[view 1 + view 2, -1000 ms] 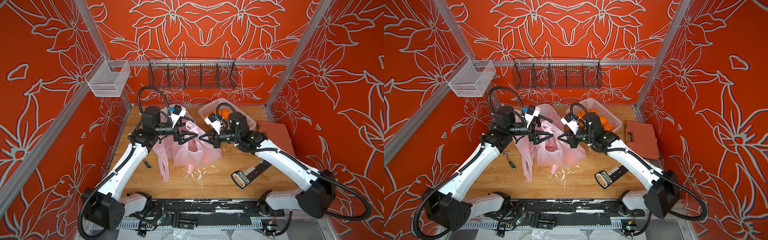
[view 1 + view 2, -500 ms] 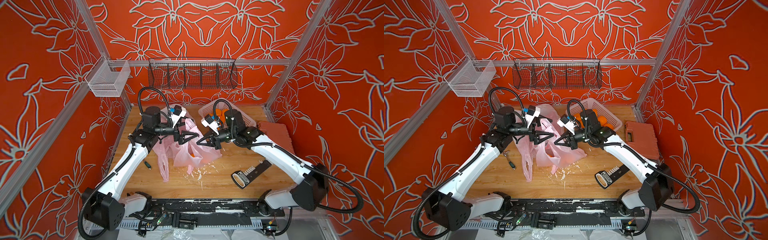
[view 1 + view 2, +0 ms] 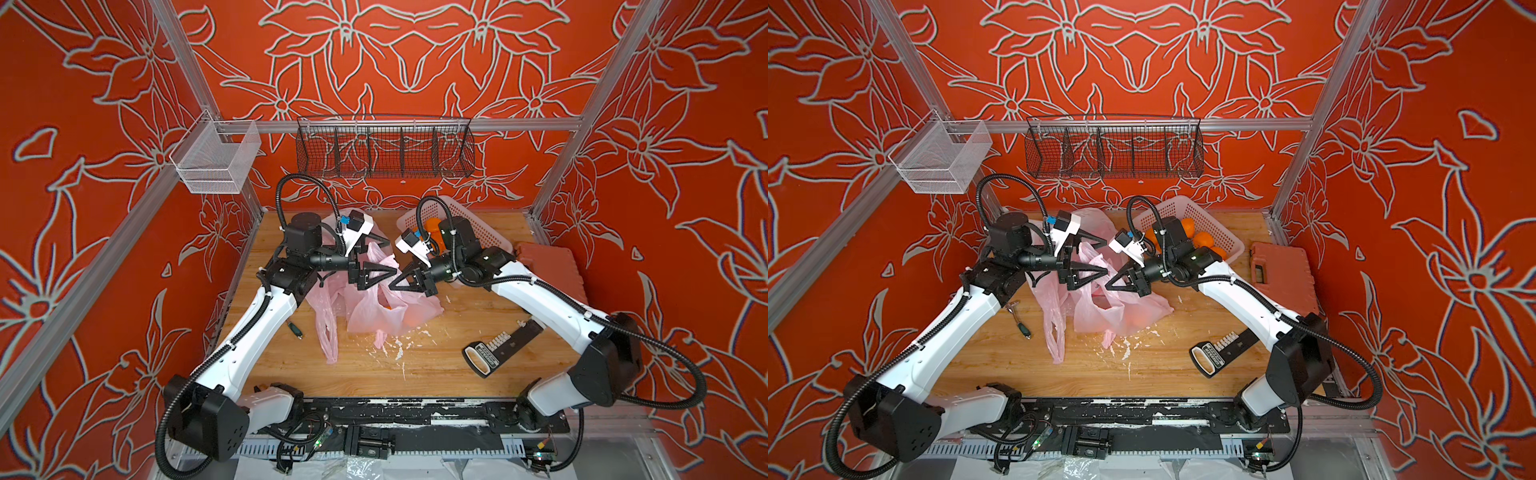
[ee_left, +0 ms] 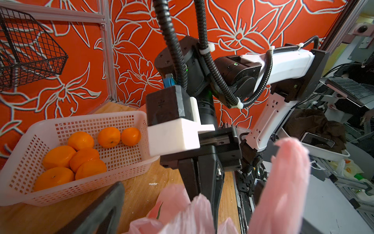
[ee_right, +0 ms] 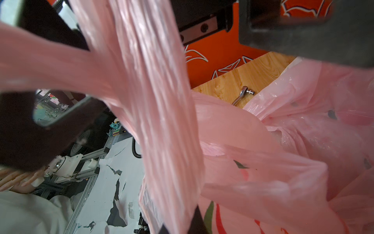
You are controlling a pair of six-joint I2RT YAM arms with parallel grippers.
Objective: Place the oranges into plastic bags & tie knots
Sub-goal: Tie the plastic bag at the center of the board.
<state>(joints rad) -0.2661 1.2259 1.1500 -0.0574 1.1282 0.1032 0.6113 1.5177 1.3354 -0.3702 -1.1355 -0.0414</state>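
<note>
Wood tabletop (image 3: 436,374) lies bare near the pink bag (image 3: 374,316), where we pinch its strap with our right gripper (image 3: 391,286), left gripper (image 3: 390,255) wide open, oranges (image 3: 1202,240) half hidden beside it.

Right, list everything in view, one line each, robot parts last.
oranges: seven showing, bright orange, in the basket
basket: one, whitish perforated plastic, back of the table
plastic bags: at least two, translucent pink, table middle
tool case: one, orange-red, by the right arm
bit holder: one, black with white bits, near the right arm
ratchet: one, chrome, beside the left arm
wire rack: one, black, back wall
mesh bin: one, white, on the rail
scraps: many, white, on the table
left claw: one, black, open, bag handle between its fingers
right claw: one, black, shut on the bag handle
</note>
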